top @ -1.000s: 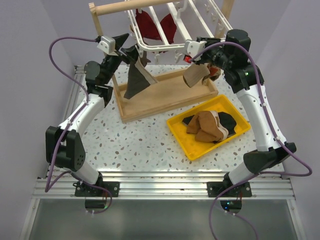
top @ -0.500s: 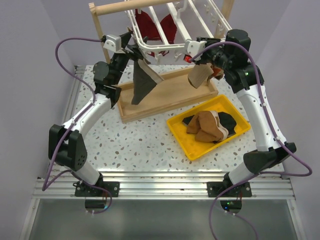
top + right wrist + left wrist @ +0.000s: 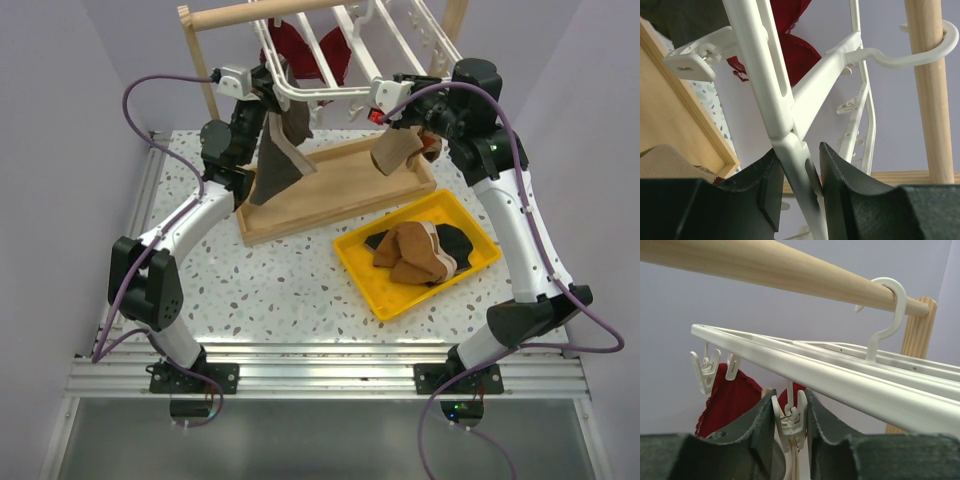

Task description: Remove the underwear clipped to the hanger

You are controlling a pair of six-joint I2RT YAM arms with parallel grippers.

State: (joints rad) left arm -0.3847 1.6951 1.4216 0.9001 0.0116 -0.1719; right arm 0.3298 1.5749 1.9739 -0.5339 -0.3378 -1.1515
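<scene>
White speckled table: open room lies near and left of the stand; the arm bases sit at its near edge.
Wooden frame stand: tall, at the far side. Its raised-edged base board lies under the hanging pieces, its round top bar carries the hanger's hook, and its posts close off left and right.
White plastic slatted hanger: hangs from that bar with two briefs on it, so the task looks partly done. Its near rail runs just over the left fingers, leaving little room upward.
Yellow plastic tray: near and right of the stand, holding a pile of brown, beige-banded and black briefs already off.
Dark grey fabric brief: hangs at the hanger's near-left corner, down towards the base board. This is the piece in hand.
Brown fabric brief: hangs at the near-right corner, just below the right gripper, apparently for later.
Red bra: clipped farther back and no part of the job.
Right gripper: jaws narrow, clamped on a hanger rail, seemingly to steady it.
Left gripper: jaws narrowed around the clip above the grey brief, pads touching its wings. The step looks like pinching it open.
Small white clip: whether its mouth has opened is hidden. The next move likely calls for a firm squeeze, then the cloth dropping or being drawn down. Neighbouring clips hang close on the left, and the way down and nearward is open.
</scene>
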